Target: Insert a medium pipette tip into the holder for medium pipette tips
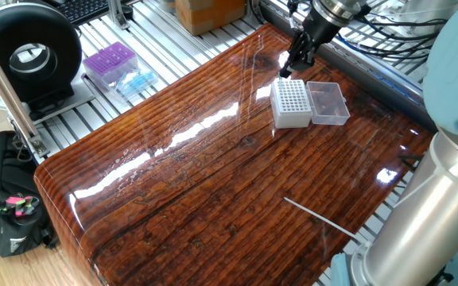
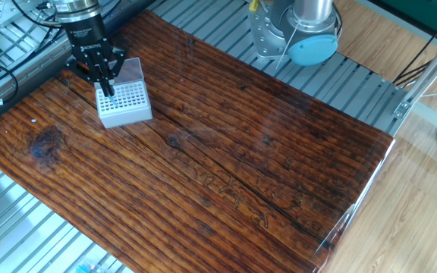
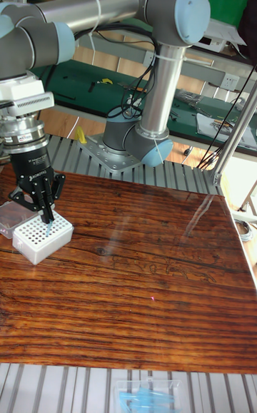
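- The end effector (image 3: 47,219) is pinching the medium pipette tip (image 3: 48,228) between nearly closed fingers.
- The tip is pointing down, directly over the hole grid of the holder for medium pipette tips (image 3: 41,237), sitting on the surface (image 2: 226,167).

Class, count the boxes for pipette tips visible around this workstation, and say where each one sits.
2. The white holder stands on the wooden table under the gripper; a purple tip box sits off the table on the metal rails. Others may lie out of view.
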Robot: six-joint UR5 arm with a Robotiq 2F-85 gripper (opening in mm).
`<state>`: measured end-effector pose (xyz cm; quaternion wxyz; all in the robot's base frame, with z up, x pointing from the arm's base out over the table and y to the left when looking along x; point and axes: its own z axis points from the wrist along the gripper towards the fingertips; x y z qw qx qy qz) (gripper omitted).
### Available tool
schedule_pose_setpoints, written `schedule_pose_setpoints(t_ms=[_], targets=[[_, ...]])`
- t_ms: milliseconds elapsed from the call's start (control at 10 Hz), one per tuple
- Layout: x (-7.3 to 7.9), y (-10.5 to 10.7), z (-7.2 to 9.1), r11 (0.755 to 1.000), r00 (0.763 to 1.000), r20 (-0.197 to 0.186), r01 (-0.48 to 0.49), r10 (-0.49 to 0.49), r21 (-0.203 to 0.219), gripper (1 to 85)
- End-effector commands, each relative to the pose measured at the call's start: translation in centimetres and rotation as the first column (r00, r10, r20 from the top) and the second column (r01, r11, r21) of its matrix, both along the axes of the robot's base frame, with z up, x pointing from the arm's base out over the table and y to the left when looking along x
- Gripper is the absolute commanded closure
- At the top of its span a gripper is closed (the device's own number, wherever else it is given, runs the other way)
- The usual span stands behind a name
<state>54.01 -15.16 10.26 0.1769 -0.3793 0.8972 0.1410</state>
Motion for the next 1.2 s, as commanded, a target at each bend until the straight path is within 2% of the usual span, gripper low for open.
schedule_pose_setpoints(t_ms=[0, 100, 300, 600, 1100], targets=[[0.3, -0.2, -0.3, 1.0, 1.0, 0.003, -0.002, 0.002, -0.002, 84.7], [0.1, -0.2, -0.2, 1.0, 1.0, -0.002, -0.009, 0.009, -0.003, 84.7], [-0.1, -1.5, -0.4, 0.999, 1.0, -0.013, -0.009, 0.008, -0.052, 84.7], [-0.1, -1.6, -0.3, 0.998, 1.0, -0.014, -0.022, 0.022, -0.052, 77.7], [0.1, -1.4, 0.3, 0.998, 0.998, -0.006, -0.059, 0.059, -0.037, 52.3]])
